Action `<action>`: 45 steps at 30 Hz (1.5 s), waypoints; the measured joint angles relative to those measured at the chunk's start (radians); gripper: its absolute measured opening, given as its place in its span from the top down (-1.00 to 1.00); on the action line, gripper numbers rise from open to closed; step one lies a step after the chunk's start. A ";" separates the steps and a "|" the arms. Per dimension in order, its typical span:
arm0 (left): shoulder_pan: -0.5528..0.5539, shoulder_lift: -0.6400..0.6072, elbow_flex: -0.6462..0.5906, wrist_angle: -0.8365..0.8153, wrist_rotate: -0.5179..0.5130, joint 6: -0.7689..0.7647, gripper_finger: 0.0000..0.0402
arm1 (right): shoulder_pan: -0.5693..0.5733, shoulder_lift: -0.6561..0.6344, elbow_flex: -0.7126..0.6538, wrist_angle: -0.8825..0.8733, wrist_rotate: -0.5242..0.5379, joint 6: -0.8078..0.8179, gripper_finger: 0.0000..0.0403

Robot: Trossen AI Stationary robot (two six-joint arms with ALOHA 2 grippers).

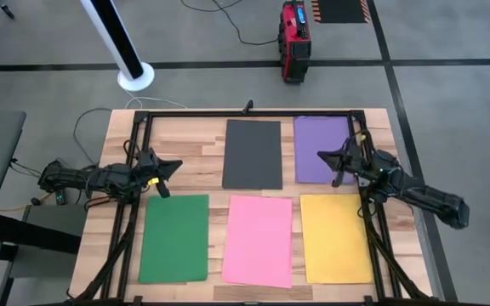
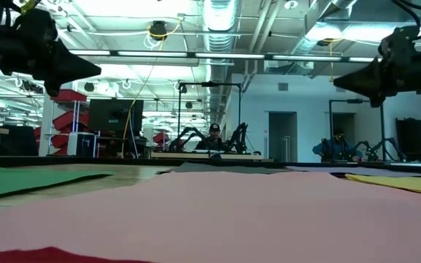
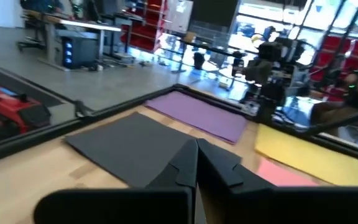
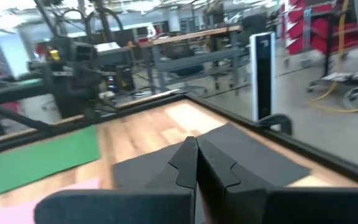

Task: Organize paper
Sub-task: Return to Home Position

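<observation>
The left gripper [image 1: 173, 165] hangs at the left middle of the high view. Its fingers are pressed together on nothing, over bare desk [image 1: 196, 144] just above the top edge of the green paper [image 1: 174, 238]. The right gripper [image 1: 322, 155], likewise closed tight and empty, is at the right middle, over the lower part of the purple paper [image 1: 313, 136]. Between the two grippers lies the dark grey paper [image 1: 252, 153].

Five patches of paper show, one of each colour. Grey and purple are in the upper row, and green, the pink paper [image 1: 258, 240] and the yellow paper [image 1: 336, 238] are in the lower row. All five lie apart from one another, and how many sheets each holds cannot be told.

A black frame [image 1: 185, 116] runs round the desk. On the floor at the top stand one red box [image 1: 294, 40] and one white pole [image 1: 113, 34] on a round base. In the low view, one person [image 2: 214, 137] and another person [image 2: 334, 144] sit far behind.
</observation>
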 joint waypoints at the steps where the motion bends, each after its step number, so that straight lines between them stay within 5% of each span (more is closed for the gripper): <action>1: 0.000 0.000 0.000 -0.001 -0.012 0.009 1.00 | -0.010 0.000 0.000 -0.001 0.002 -0.015 1.00; 45: 0.000 0.001 -0.003 0.001 -0.028 0.086 1.00 | -0.025 0.000 -0.002 -0.012 0.023 0.032 1.00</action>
